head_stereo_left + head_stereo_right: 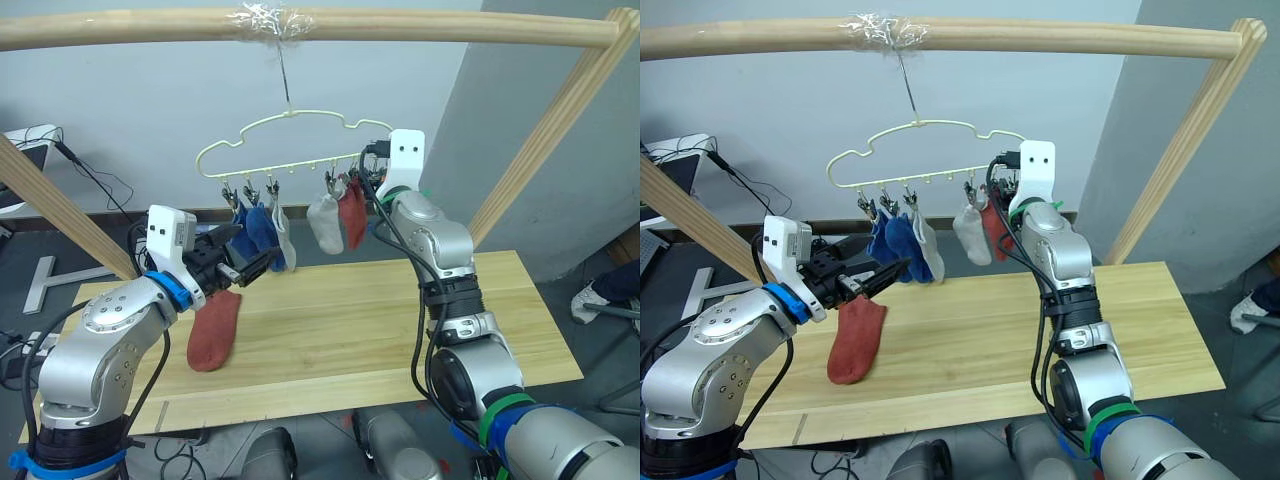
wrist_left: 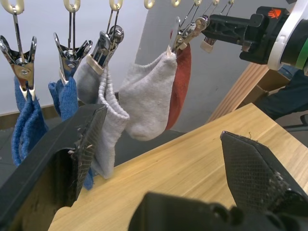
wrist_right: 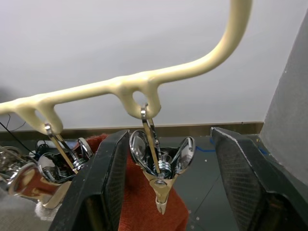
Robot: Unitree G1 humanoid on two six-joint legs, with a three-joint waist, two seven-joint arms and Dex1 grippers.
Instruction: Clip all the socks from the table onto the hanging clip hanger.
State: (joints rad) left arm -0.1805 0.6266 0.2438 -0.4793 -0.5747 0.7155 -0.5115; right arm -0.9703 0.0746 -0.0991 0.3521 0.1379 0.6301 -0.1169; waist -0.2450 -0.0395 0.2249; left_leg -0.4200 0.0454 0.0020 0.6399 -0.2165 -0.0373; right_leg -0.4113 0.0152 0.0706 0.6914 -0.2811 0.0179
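A: Where's your last sock?

B: The rust-red knit sock (image 1: 216,330) lies lengthwise on the light plank desk (image 1: 400,330), just below your open, empty left tool (image 1: 250,262).

A: And the right tool?

B: Your right tool (image 3: 166,178) is open astride the end silver clip (image 3: 159,166) of the pale yellow wire hanger (image 1: 290,150).

Blue sock (image 2: 26,122) partly behind left gripper (image 2: 163,163); clip hanger (image 2: 115,5) cropped.

Blue, grey and rust-red socks (image 1: 268,228) hang from a pale yellow clip hanger (image 1: 290,143) with silver clips (image 2: 19,62).
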